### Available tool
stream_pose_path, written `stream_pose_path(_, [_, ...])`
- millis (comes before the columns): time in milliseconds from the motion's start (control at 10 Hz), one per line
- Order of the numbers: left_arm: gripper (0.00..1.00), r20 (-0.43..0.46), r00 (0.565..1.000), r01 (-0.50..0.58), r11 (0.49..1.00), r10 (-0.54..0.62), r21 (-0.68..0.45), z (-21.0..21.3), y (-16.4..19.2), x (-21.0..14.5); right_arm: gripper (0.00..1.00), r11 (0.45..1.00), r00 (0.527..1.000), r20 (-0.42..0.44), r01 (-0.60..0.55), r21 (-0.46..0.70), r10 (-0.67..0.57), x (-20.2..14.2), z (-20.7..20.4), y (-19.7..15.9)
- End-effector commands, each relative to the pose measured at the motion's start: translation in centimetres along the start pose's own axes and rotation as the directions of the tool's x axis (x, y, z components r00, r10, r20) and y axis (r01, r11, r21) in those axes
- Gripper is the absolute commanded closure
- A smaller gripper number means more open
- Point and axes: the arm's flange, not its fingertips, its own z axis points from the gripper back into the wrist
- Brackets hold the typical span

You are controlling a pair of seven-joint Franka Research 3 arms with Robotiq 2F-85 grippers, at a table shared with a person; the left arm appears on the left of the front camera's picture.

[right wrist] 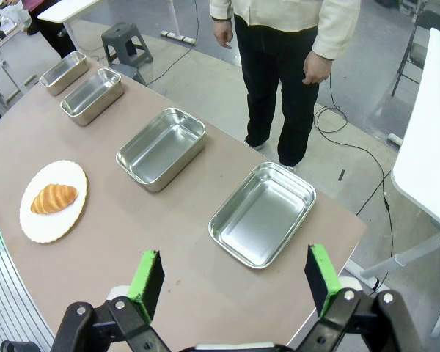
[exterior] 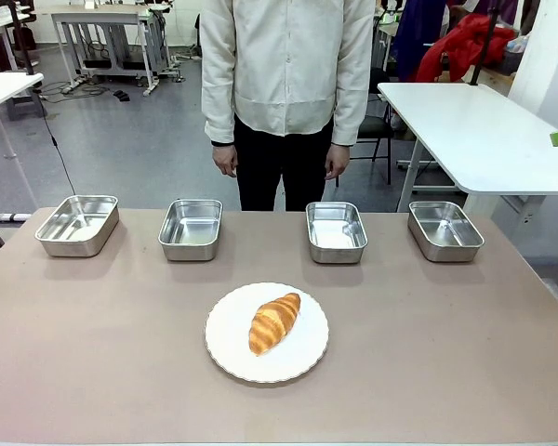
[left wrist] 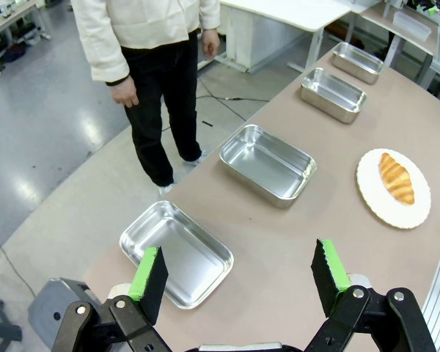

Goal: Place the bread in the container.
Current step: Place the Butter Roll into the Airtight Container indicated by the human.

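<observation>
Saw the bread (exterior: 274, 322) lying on a round white plate (exterior: 228, 346) in the middle of the bench (exterior: 93, 353), a bit toward the near side. Saw it lying slanted, one tip pointing far and right, the other near and left. Counted four shiny containers in a row along the far side of the bench, all well apart from the plate: the far-left container (exterior: 77, 225), the second container (exterior: 191, 229), the third container (exterior: 336, 231) and the far-right container (exterior: 445, 230). Found nothing inside any of them. Could not pick out the one meant for the bread. Saw the plate sitting nearer than the gap between the second container and the third container. Saw a person (exterior: 288, 74) in a cream jacket and dark trousers standing just past the far edge of the bench, hands (exterior: 225, 160) hanging down at the sides and touching nothing. Found the left gripper (left wrist: 238, 268) wide open, green pads far apart, holding nothing. Saw it up above the left end of the bench, close to the far-left container. Found the right gripper (right wrist: 233, 277) wide open too, with nothing held between its green pads. Saw it up above the right end of the bench, close to the far-right container.
</observation>
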Motion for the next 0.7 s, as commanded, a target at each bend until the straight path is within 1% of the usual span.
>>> stream_pose_path(0, [0.0,0.013,1.0,0.0,1.0,0.0,0.003,0.17,-0.12,0.14,0.0,1.0,1.0,0.011,-0.004,0.006,0.004,-0.08,-0.05,-0.06])
stream_pose_path(600, [0.0,0.013,1.0,0.0,1.0,0.0,0.003,0.17,-0.12,0.14,0.0,1.0,1.0,0.011,-0.004,0.006,0.004,-0.08,-0.05,-0.06])
